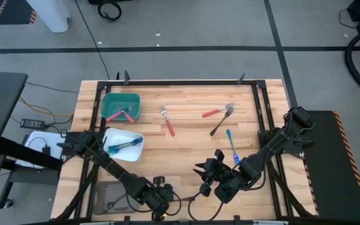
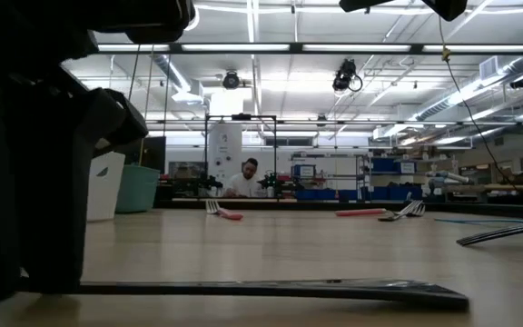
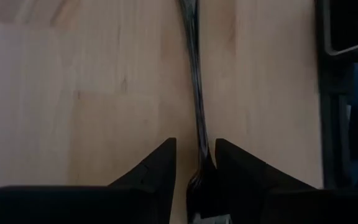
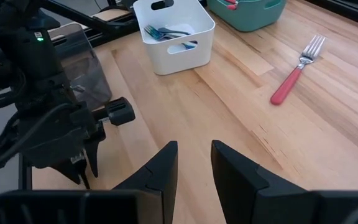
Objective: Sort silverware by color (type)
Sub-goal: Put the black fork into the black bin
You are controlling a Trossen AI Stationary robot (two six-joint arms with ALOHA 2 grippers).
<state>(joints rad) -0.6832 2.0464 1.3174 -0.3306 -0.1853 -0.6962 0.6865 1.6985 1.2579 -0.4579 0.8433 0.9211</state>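
A dark grey metal utensil [image 3: 196, 81] lies flat on the wood near the table's front edge, also seen in the low view [image 2: 271, 291]. My left gripper [image 3: 196, 146] is over its broad end, open, with a finger on each side. My right gripper [image 4: 194, 149] hangs open and empty above the table, just right of the left one [image 1: 204, 176]. Farther back lie a red-handled fork [image 1: 166, 120], a second red-handled fork [image 1: 216, 112], a dark fork [image 1: 222, 121] and a blue-handled utensil [image 1: 231, 145]. My left gripper comes slanting down along the dark utensil, with its fingers [image 3: 232, 163] on either side of the broad end [image 3: 199, 180]. The utensil lies flat on the table. Whether the fingers touch it I cannot tell.
At the left stand a green bin [image 1: 111, 100] with red-handled pieces and a white bin [image 1: 136, 150] with blue-handled pieces. A grey bin [image 1: 105, 190] sits by the front left corner. The black frame rail [image 1: 264, 112] runs along the right side. A person sits far behind the table [image 2: 248, 180].
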